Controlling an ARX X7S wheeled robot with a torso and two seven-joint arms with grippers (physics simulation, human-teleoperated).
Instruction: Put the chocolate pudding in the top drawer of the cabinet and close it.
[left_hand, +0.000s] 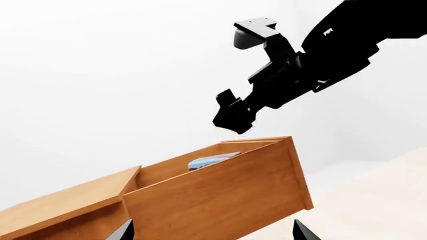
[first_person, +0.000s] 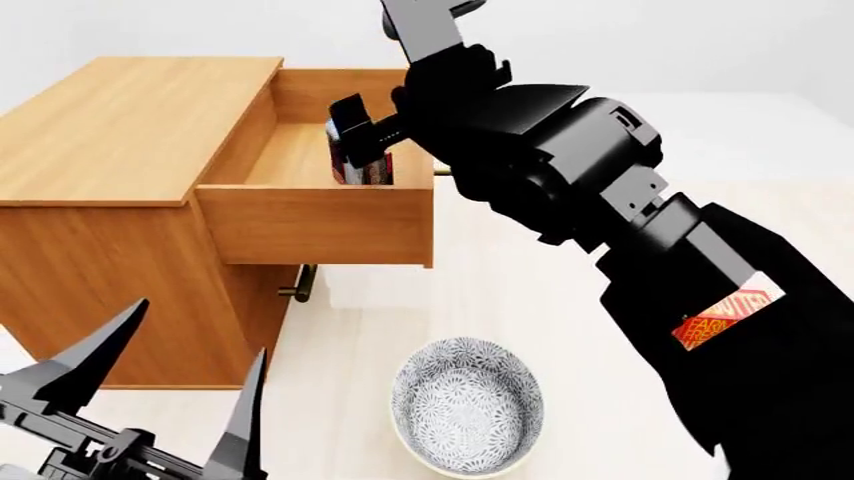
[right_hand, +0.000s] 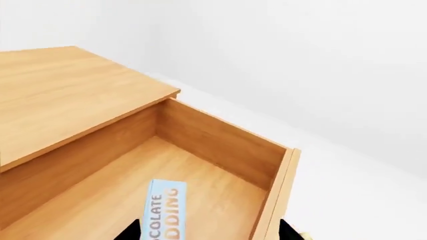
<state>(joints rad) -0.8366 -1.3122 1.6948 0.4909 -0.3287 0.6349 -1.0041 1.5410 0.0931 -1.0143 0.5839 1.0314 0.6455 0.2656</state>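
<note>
Filling the head view from nine to twelve o'clock, the cabinet (first_person: 120, 130) is an orange-brown wooden box, much the biggest thing there. Its top drawer (first_person: 314, 222) stands pulled well out toward the robot, its plain front panel facing the camera and its floor bare wood around the chocolate pudding. Under that drawer, a brass handle (first_person: 304, 283) of the lower drawer peeks out in shadow.

The right arm (first_person: 627, 230), black and bulky, runs from five o'clock up to twelve and reaches over the open drawer. Its right gripper (first_person: 363, 150) hangs at the drawer's right side, fingers down above the opening. The chocolate pudding (right_hand: 162, 212) shows in the right wrist view as a thin blue-faced box standing on edge inside the drawer, between the dark fingertips at the picture's lower border; the fingers are above it, not clamped on it. From the left wrist view the box's blue top (left_hand: 212, 161) pokes just above the drawer wall.

A patterned grey-and-white bowl (first_person: 465, 405) sits on the pale table (first_person: 534, 300) at six o'clock, in front of the cabinet.

The left gripper (first_person: 180, 375) waits low at seven o'clock, its two pointed fingers spread apart and holding nothing.
</note>
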